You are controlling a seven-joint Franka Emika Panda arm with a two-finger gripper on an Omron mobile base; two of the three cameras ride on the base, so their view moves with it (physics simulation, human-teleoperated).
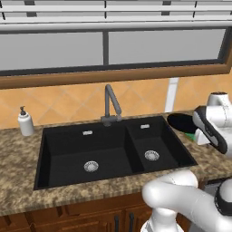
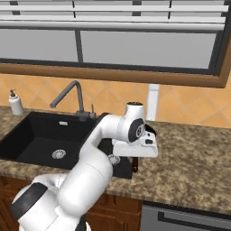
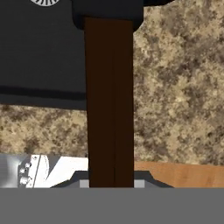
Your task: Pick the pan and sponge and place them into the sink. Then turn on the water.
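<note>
The pan (image 1: 180, 122) is held above the tabletop (image 1: 18, 181) just right of the sink (image 1: 113, 149), its brown handle (image 3: 109, 100) clamped in the narrowed jaws. The green sponge (image 1: 191, 136) peeks out beside the pan, behind the arm.

Blk sink (image 1: 68, 149), brown pan handle (image 3: 109, 100), speckled brown counter (image 2: 189, 153)
</note>
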